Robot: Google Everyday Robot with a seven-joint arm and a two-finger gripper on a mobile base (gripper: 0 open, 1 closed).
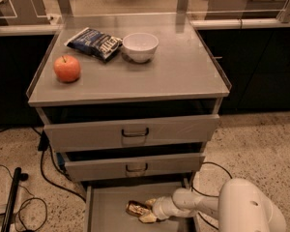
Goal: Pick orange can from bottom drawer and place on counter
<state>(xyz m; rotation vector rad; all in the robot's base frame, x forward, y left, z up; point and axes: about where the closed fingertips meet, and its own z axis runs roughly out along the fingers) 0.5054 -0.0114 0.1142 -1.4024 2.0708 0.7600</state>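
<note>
Your can is small and shiny, brown and orange-gold with pale marks. It lies on its side on the floor of the bottom drawer, near the middle. The gripper is at the can's right end, low in the drawer — you cannot tell whether it has closed on the can. The can's long axis runs roughly left to right, towards the gripper.

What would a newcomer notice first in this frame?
The white arm extends into the open bottom drawer, its gripper right at the orange can lying on the drawer floor. Up on the counter, a red-orange apple sits near the left edge, with a white bowl and a dark snack bag further back.
</note>
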